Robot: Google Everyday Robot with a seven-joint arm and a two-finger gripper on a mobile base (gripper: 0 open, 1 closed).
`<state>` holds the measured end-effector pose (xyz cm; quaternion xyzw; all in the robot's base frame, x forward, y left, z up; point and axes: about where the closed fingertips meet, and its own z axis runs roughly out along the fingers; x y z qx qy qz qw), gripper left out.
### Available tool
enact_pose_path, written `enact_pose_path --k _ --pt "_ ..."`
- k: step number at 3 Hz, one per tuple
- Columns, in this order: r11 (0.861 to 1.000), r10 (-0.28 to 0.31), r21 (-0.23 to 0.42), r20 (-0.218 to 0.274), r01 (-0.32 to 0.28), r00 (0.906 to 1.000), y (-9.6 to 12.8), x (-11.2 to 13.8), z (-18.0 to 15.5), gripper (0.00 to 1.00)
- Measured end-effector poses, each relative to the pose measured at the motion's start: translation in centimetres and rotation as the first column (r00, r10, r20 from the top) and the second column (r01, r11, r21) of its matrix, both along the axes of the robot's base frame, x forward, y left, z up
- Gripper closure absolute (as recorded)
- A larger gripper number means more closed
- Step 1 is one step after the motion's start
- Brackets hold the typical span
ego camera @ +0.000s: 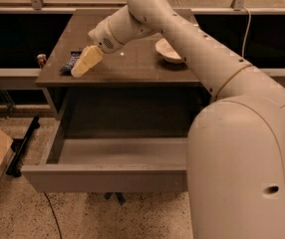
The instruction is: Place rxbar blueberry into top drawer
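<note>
So the gripper (pixel 79 70) is down near the worktop's (pixel 132 68) left edge, just beside the rxbar blueberry (pixel 68 63) lying there. Can't tell if it's clamped or loose. The top drawer (pixel 107 179) hangs open below.

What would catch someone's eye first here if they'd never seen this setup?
The big cream arm fills the right side, stretching over the cabinet top. Its gripper hangs near the top's left edge, right beside the dark rxbar. Below, the top drawer stands pulled wide open.
</note>
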<state>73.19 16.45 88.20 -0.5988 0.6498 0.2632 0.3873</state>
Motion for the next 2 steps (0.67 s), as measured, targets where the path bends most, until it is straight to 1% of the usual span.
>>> enact_pose_path --k 2 --pt "0.998 0.056 0.027 -0.05 -0.054 0.9972 4.1 0.6 -1.8 0.0"
